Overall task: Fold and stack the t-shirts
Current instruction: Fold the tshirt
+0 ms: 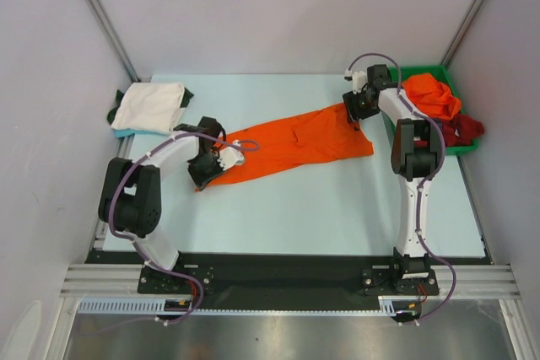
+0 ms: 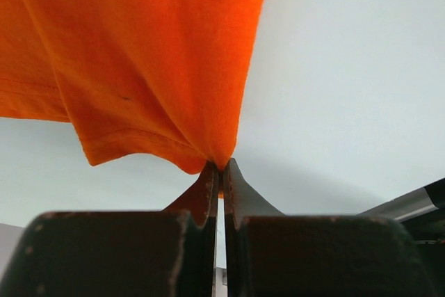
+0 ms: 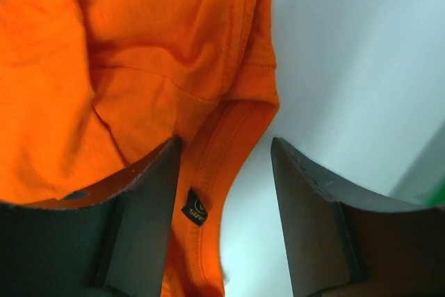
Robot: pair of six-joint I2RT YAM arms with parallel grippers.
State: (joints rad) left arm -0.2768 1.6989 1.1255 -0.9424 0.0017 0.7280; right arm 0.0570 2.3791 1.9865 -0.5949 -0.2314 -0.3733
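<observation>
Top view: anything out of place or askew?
The orange t-shirt lies bunched in a diagonal band across the table, not flat. The left gripper pinches one end, and the right gripper stands open at the other. A dark red shirt spills over the rim of the green bin.

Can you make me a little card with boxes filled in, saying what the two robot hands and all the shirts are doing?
left gripper: shut, pinching an edge of the orange t-shirt
right gripper: open, the same shirt's collar lying between its jaws
orange t-shirt: stretched out on the table between the two grippers
white t-shirt: folded, at the far left of the table
green bin: far right, holds a crumpled orange shirt and a dark red shirt
</observation>
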